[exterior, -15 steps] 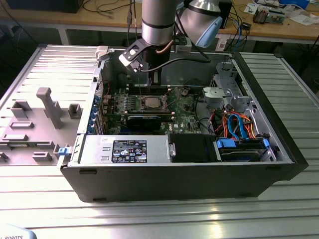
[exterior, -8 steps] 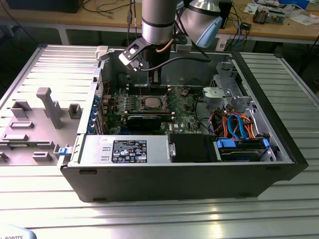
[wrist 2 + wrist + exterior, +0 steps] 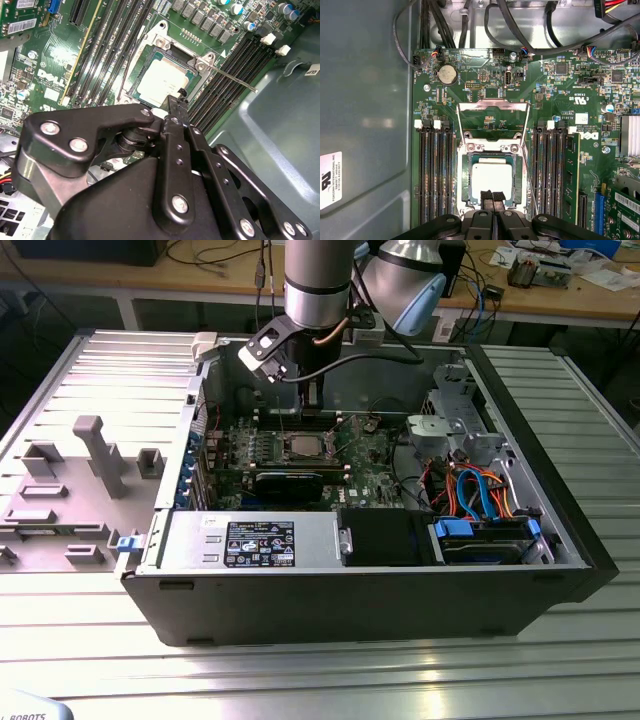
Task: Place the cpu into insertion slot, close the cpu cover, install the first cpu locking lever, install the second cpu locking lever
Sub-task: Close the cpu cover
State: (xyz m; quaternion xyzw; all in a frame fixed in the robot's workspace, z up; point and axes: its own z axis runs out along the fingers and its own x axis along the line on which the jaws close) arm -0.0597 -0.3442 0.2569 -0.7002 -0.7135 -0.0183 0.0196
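The cpu [image 3: 491, 176] lies flat in the insertion slot [image 3: 465, 197], its silver top showing in both wrist views [image 3: 161, 82] and in the exterior view [image 3: 303, 447]. The cpu cover [image 3: 492, 104] is swung open, standing away from the slot, with green board visible through its cutout. One thin locking lever [image 3: 232, 80] sticks out loose from the socket corner; another wire lever [image 3: 529, 165] runs along the socket's side. My gripper [image 3: 492, 196] is shut with its pads together and nothing between them, hovering just over the cpu's edge [image 3: 176, 100].
Long memory slots [image 3: 435, 170] flank the socket on both sides. A black card [image 3: 288, 483], the power supply [image 3: 255, 540], cables [image 3: 480, 495] and the drive cage [image 3: 450, 425] crowd the open case. A grey fixture tray [image 3: 70, 470] lies on the exterior view's left.
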